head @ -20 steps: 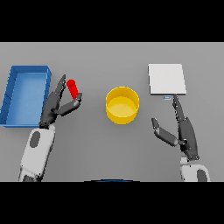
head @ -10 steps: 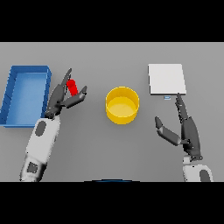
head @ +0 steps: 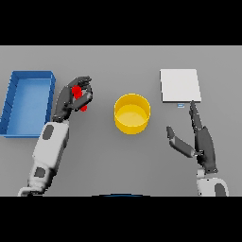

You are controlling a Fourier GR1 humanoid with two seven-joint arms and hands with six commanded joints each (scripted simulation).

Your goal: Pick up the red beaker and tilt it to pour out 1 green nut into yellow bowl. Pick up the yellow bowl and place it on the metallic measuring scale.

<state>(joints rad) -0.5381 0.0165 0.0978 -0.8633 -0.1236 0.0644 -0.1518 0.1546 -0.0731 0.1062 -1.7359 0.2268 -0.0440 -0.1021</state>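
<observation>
A grey bench seen from above. The left hand has its dark fingers curled tightly round the red beaker, gripping it just right of a blue tray. The yellow bowl sits at the bench's centre, apart from both hands. The right hand rests with fingers straight and thumb spread, holding nothing, its fingertips just below the white metallic measuring scale.
</observation>
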